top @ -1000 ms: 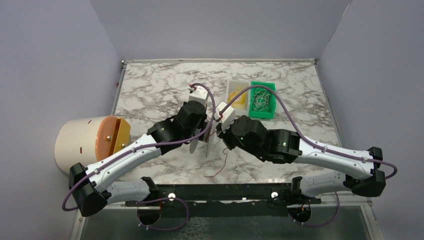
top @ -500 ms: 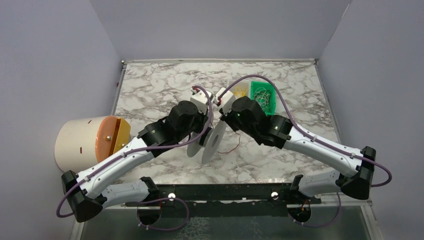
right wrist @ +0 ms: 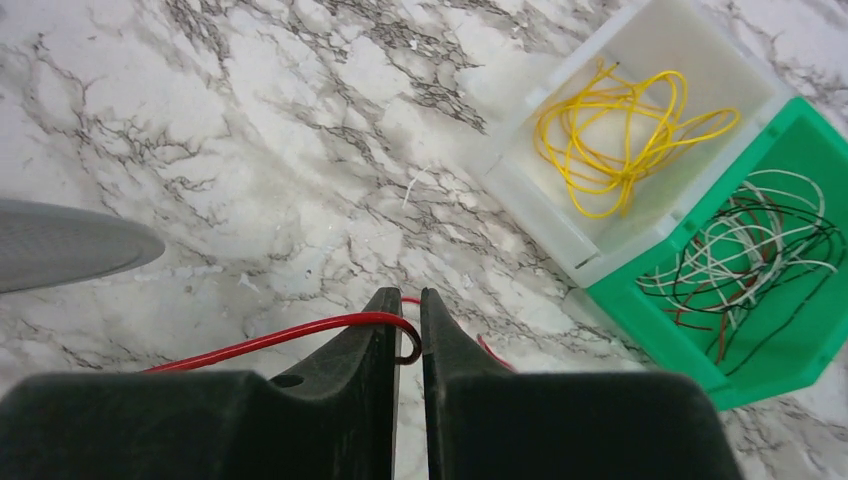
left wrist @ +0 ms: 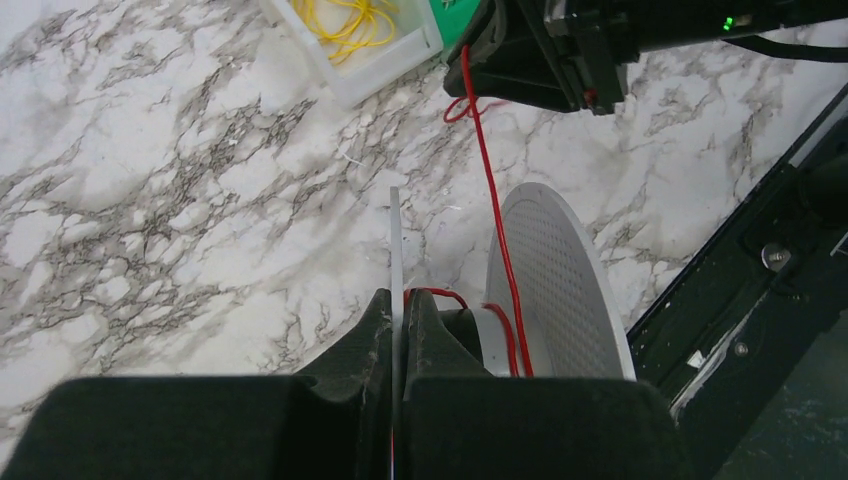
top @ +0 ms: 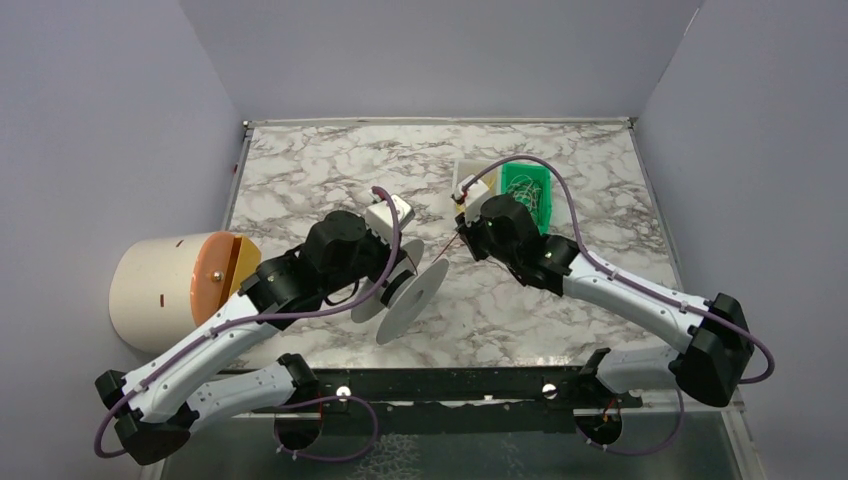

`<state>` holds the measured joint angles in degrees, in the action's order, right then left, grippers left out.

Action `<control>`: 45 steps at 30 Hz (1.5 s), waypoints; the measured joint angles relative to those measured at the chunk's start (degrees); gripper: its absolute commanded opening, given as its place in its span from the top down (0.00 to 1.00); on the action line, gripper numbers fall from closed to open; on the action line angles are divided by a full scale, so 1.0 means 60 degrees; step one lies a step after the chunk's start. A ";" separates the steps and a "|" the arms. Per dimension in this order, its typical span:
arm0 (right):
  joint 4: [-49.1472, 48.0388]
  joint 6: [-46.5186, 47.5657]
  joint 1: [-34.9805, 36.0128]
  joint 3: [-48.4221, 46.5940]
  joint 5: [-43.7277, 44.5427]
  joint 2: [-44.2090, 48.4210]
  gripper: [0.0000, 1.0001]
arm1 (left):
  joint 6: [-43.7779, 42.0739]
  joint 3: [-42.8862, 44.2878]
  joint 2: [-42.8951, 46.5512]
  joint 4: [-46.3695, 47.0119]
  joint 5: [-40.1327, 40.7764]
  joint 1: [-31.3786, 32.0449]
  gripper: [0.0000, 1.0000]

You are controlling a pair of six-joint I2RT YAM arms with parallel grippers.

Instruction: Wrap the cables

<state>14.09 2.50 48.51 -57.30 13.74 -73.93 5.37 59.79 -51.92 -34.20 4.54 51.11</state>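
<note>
Top view: the left gripper (top: 393,272) has the white spool (top: 412,292) tilted over the marble table (top: 300,180). The red wire (top: 446,249) runs taut from the spool to the right gripper (top: 463,232) just past it.

Left wrist: fingers pinched tight on one thin flange of the spool – the wire comes off the hub, crosses the other flange and heads for the right gripper.

Right wrist: fingers nearly together, just opening at the wire, which curls into a small hook at the tips. Farther from the spool sit a white bin (right wrist: 540,200) of yellow wires and a green bin (right wrist: 650,322) — side by side.
</note>
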 measured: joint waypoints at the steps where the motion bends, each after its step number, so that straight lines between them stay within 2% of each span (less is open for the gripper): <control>1: -0.0189 -0.0113 -0.0080 0.0157 -0.0142 0.0015 0.81 | -0.0058 0.0036 0.0044 -0.0055 -0.0087 0.0000 1.00; 5: -0.0947 -0.0678 -0.0729 0.0739 -0.0583 0.0022 0.72 | -0.0182 0.0131 0.0171 -0.0495 -0.0535 0.0004 1.00; 8: -0.1366 -0.1031 -0.1140 0.1071 -0.0707 0.0011 0.69 | -0.0219 0.0160 0.0280 -0.0925 -0.0772 0.0036 1.00; 17: -0.2357 -0.1763 -0.1213 0.1767 -0.1104 -0.0572 0.55 | -0.0222 0.0725 0.0379 -0.1472 -0.1107 0.0047 1.00; 25: -0.2779 -0.2335 -0.1213 0.2222 -0.2084 -0.1268 0.50 | -0.0055 0.1392 0.0426 -0.1475 -0.1020 0.0047 1.00; 34: -0.3384 -0.2918 -0.1213 0.2969 -0.3741 -0.1282 0.46 | 0.0131 0.2106 0.0401 -0.1483 -0.0878 0.0047 1.00; 45: -0.4401 -0.3599 -0.1224 0.4273 -0.4863 -0.1228 0.42 | 0.0219 0.2510 0.0186 -0.1483 -0.0685 0.0047 1.00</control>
<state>-12.32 -19.09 41.17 -31.66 -15.44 -81.30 6.68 74.85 -50.81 -43.09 0.43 51.40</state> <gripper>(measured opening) 0.560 0.025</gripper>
